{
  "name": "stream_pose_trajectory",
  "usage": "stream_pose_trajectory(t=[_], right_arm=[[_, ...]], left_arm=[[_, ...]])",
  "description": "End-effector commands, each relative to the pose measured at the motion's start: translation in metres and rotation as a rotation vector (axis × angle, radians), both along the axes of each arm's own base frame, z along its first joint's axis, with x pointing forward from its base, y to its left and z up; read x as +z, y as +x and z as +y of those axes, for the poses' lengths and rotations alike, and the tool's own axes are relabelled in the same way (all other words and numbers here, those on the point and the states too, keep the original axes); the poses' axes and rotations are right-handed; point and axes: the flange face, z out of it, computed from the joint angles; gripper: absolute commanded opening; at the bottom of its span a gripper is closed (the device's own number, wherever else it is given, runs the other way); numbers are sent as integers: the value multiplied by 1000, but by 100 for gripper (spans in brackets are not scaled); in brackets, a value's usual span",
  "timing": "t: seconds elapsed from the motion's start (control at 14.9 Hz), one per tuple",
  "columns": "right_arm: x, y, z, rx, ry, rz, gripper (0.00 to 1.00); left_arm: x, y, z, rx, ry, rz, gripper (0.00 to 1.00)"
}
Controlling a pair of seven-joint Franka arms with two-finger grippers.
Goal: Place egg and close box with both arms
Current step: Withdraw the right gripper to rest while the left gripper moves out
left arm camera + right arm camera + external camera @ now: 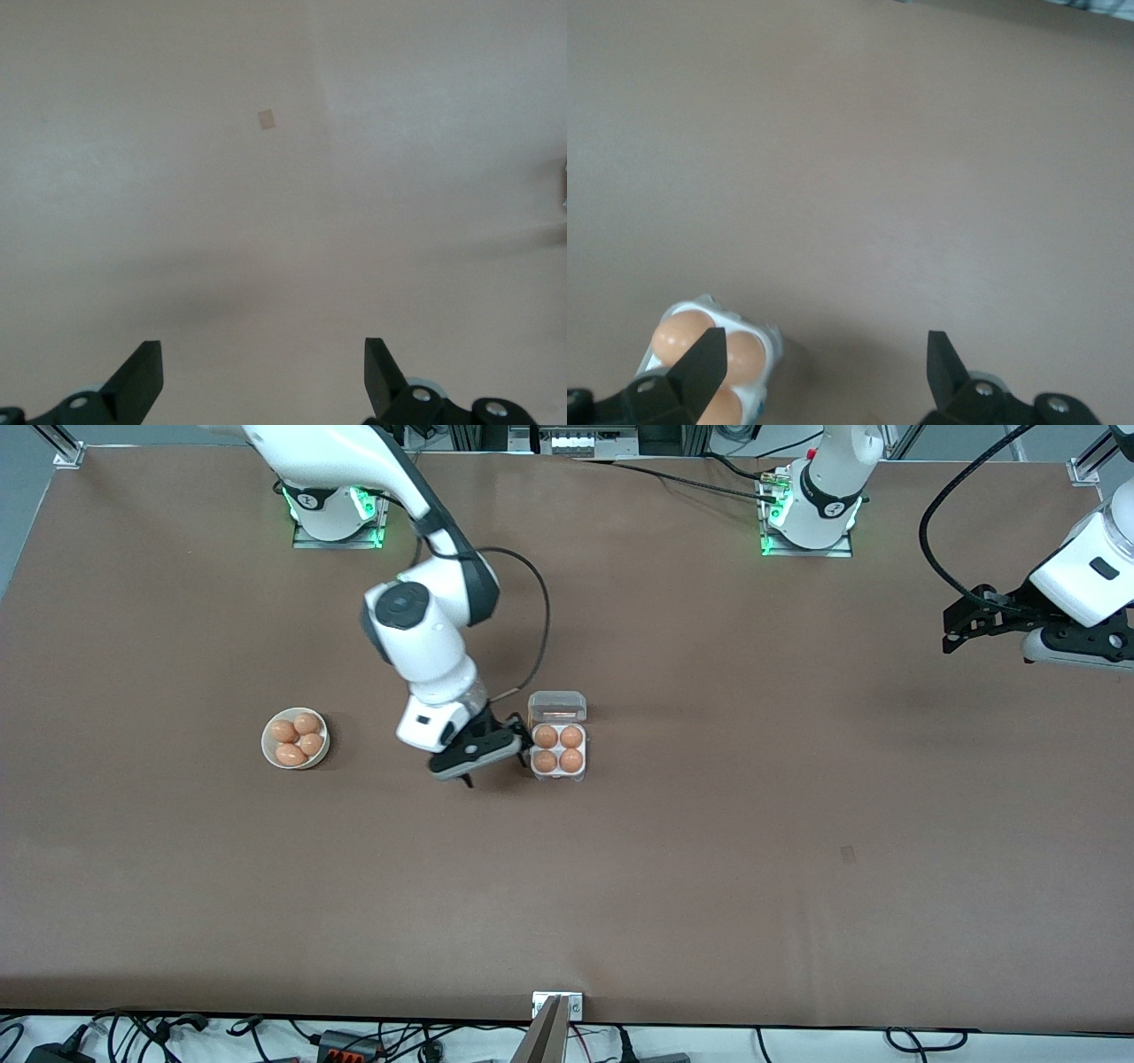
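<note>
Now all four cells of the box (559, 749) are filled, its lid (557, 707) upright. Light, springy plastic is judged; the lid's free edge should be pushed. Right gripper (493, 751) beside it and left gripper (961, 627), waiting, are seen with jaws released.

Both arms with pincers gaping

The right arm is reaching down from its base, elbow bent, wrist tilted low, its right pincer (490, 762) hanging well above the surface with both fingers (700, 367) spread wide and gripping nothing. The left arm is waiting, folded high toward its own end, its left pincer (961, 627) likewise spread, fingers (142, 376) standing apart.
</note>
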Motion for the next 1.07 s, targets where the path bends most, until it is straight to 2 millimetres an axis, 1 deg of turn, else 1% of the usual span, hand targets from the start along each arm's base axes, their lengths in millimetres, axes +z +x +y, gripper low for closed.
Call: stream_pose_trajectory(t=[0.0,0.13,0.2,0.27,0.33,0.4,0.47,0.54,0.6,0.67,0.74,0.8,0.87,0.94,1.0], right_arm=[[59,9,-40,-66,-33,84,100],[94,25,-69,-117,-66,158,100],[109,33,-84,-143,-82,194,100],[123,42,-105,-174,-95,221,100],[135,50,-126,-200,-103,245,100],[141,56,-152,-240,-110,273,100],[144,61,-179,-277,-110,297,100],[151,66,-215,-328,-102,307,100],[159,68,-245,-372,-93,317,100],[169,67,-273,-412,-88,325,100],[176,65,-300,-449,-89,340,100],[189,60,-325,-491,-80,343,100],[205,55,-349,-526,-69,327,100],[219,50,-372,-558,-56,310,100],[230,42,-389,-582,-51,314,100]], left_arm=[[-2,-5,-7,-23,21,85,100],[-11,-17,-6,-25,26,191,100],[-15,-14,-5,-31,27,198,100],[-18,-12,-6,-33,28,202,100],[-24,-4,-6,-33,27,210,100],[-28,2,-7,-36,25,221,100],[-31,4,-7,-39,21,232,100],[-32,5,-8,-43,19,237,100],[-32,5,-9,-44,17,234,100],[-28,9,-10,-43,19,223,100],[-28,16,-10,-35,12,220,100],[-32,20,-10,-30,12,223,100],[-29,21,-10,-32,10,215,87],[-28,24,-11,-35,10,211,61],[-32,26,-10,-35,8,221,40]])
